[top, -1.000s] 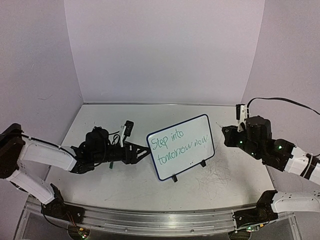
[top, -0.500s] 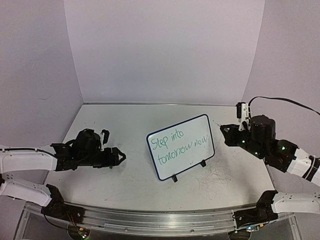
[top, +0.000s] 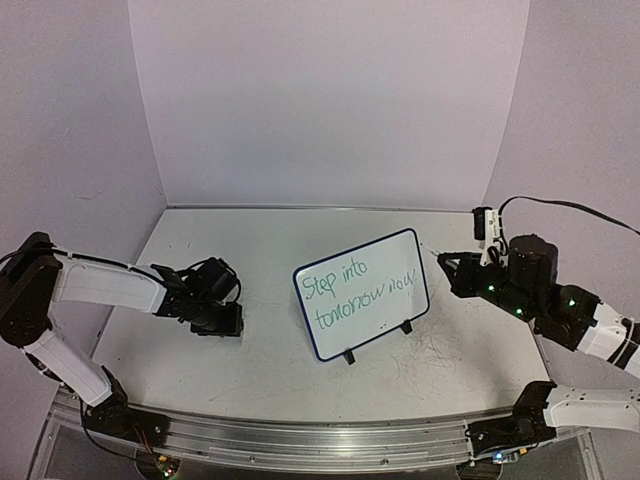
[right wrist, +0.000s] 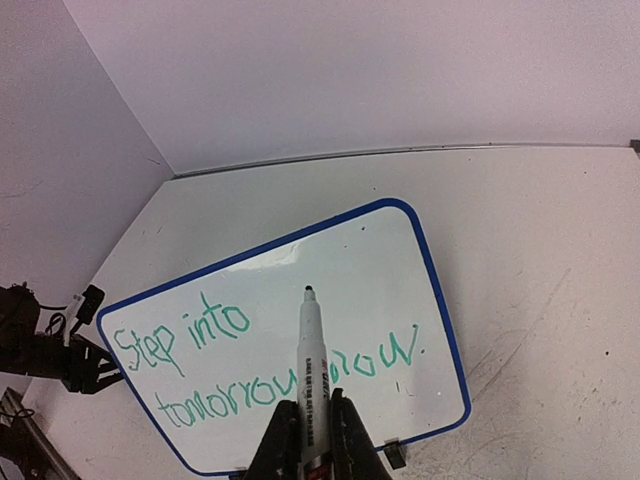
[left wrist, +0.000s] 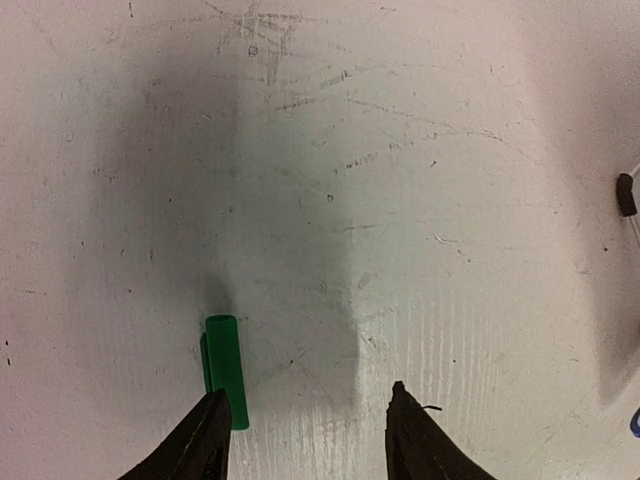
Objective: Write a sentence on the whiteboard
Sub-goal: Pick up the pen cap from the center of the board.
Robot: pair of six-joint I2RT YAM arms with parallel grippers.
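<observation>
Scuffed tabletop [top: 270, 385] holds the whiteboard [top: 362, 292] between left fingers [left wrist: 205, 440] — parted — and right fingers [right wrist: 283, 447] clamping a marker [right wrist: 313, 365].

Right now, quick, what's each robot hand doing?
Left gripper: open, holding nothing; a green cap lies by one finger.
Right gripper: shut on the marker.
</observation>
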